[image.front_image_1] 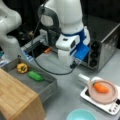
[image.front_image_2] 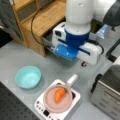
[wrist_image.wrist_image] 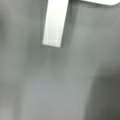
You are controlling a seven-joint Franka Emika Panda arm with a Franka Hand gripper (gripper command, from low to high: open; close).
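Observation:
My gripper (image.front_image_1: 67, 60) hangs above the grey table (image.front_image_1: 65, 92), between a grey tray and a white cooker; its fingers are hidden under the arm's white and blue wrist in both front views (image.front_image_2: 86, 56). Nearest to it is the white handle (image.front_image_1: 83, 78) of a pink pan (image.front_image_1: 103, 96), which holds an orange carrot (image.front_image_1: 100, 87). The pan sits on the white cooker (image.front_image_1: 110, 106). In the wrist view the pan handle (wrist_image.wrist_image: 55, 22) points down from the top edge over bare table, and no fingers show.
A grey tray (image.front_image_1: 47, 87) at a front view's left holds a yellow pepper (image.front_image_1: 22, 67) and a green vegetable (image.front_image_1: 35, 75). A wooden shelf (image.front_image_1: 17, 100) stands beside it. A teal bowl (image.front_image_2: 28, 76) is near the cooker. A metal oven (image.front_image_1: 105, 47) stands behind.

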